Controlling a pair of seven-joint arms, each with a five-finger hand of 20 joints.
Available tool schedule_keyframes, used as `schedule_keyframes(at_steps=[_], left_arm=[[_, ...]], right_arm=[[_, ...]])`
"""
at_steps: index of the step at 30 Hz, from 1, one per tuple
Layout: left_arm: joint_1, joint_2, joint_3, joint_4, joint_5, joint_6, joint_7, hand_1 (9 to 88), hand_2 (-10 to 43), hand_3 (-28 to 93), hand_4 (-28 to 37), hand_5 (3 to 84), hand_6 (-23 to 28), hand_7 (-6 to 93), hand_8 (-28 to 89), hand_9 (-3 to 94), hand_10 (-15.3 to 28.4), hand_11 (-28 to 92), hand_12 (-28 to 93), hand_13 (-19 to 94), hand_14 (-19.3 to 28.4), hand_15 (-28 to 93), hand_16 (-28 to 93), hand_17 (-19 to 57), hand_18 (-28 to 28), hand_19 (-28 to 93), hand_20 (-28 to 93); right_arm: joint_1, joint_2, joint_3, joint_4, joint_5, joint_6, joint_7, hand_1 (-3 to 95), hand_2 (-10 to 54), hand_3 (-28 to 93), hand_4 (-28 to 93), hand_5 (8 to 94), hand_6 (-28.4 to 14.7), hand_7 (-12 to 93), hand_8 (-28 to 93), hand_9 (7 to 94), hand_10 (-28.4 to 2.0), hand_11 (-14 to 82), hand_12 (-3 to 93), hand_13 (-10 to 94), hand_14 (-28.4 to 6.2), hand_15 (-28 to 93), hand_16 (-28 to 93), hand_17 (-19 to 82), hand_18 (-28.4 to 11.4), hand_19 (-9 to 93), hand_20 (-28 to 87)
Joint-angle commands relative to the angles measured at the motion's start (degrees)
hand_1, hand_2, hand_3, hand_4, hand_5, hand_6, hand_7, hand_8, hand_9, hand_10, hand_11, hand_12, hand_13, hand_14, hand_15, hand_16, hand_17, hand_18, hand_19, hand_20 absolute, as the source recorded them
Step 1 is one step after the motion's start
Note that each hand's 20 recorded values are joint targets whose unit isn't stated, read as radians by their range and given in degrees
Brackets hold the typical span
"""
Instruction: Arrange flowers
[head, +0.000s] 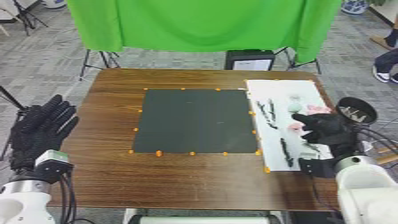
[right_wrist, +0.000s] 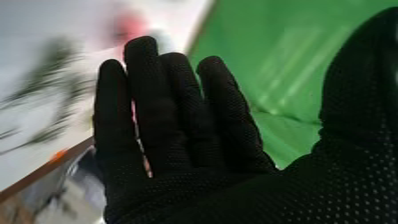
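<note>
Taking the dark mat (head: 197, 120) as the dial's centre, the arranging looks barely begun. Nearest, at nine o'clock, the left hand (head: 35, 139) waits with its fingers straight, holding nothing. At three o'clock the right hand (head: 327, 131) is over the white sheet (head: 275, 90), fingers straight and close together, thumb well apart, nothing gripped. The flowers are on that sheet: one dark twig (head: 286, 151) towards four o'clock, pink blooms (head: 317, 108) nearer three, and farther off a pale green bloom (head: 294, 107) and more dark twigs (head: 267, 114). I see none standing in a display, so choosing, lifting and placing them all seems left to do. As for what is unclear, the right hand hides part of the sheet and perhaps some stems; the sprigs by it are blurred in the wrist view. Just beyond it, whether the round black pot (head: 357, 108) stands on the table (head: 200, 185) I cannot tell.
</note>
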Motion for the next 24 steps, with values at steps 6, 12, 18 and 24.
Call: schedule_keyframes(at_steps=[6, 12, 18, 24], left_arm=[[0.6, 0.78, 0.52, -0.58, -0.91, 1.57, 0.37, 26.3, 11.7, 74, -28.3, 45.5, 10.5, 9.4, -6, 36.3, 16.5, 17, 11, 24, 16.1, 28, -8, -3.8, 13.7, 36, 7], [1.6, 0.63, 0.46, -1.07, -1.04, 1.87, 0.74, 26.1, 11.7, 75, -28.2, 45.7, 10.6, 9.8, -6, 36.7, 16.8, 18, 12, 24, 16.5, 30, -7, -3.9, 13.9, 36, 7], [0.8, 0.32, 0.89, -0.99, 0.76, 1.91, -0.47, 26.0, 11.6, 75, -28.2, 45.8, 10.6, 10.1, -6, 36.8, 17.0, 18, 12, 25, 16.6, 31, -7, -4.0, 14.0, 36, 7], [1.4, 0.13, 0.92, -1.16, 0.63, 2.18, -0.44, 25.9, 11.6, 74, -28.2, 45.9, 10.7, 10.1, -6, 37.1, 17.1, 18, 12, 25, 16.7, 31, -7, -4.0, 14.1, 36, 7]], right_arm=[[4.0, 6.8, -7.1, -0.6, -40.6, -19.0, 9.6, 20.0, -9.5, 70, -28, 56.8, -7.2, 26, -9, 57.7, -20.1, 38.1, 29.7, 49, -19.8, 65, 28, 27, -24.4, 74, 35], [8.8, 8.5, -11.8, 0.2, -41.8, -29.9, 14.6, 22.5, -9.5, 68, -28, 59.1, -7.8, 28, -8, 58.3, -21.3, 43.3, 33.7, 50, -21.9, 70, 32, 27, -26.7, 77, 37], [12.0, 9.6, -13.6, 2.2, -38.9, -35.4, 16.0, 24.6, -9.5, 60, -28, 66.6, -6.4, 32, -7, 64.9, -21.0, 45.2, 35.9, 55, -22.3, 71, 36, 30, -28.3, 80, 39], [12.1, 8.5, -12.9, 2.8, -35.0, -38.9, 15.6, 28.1, -9.5, 52, -28, 68.0, -6.2, 32, -7, 66.1, -20.7, 45.0, 36.5, 56, -22.0, 70, 38, 31, -28.4, 81, 41]])
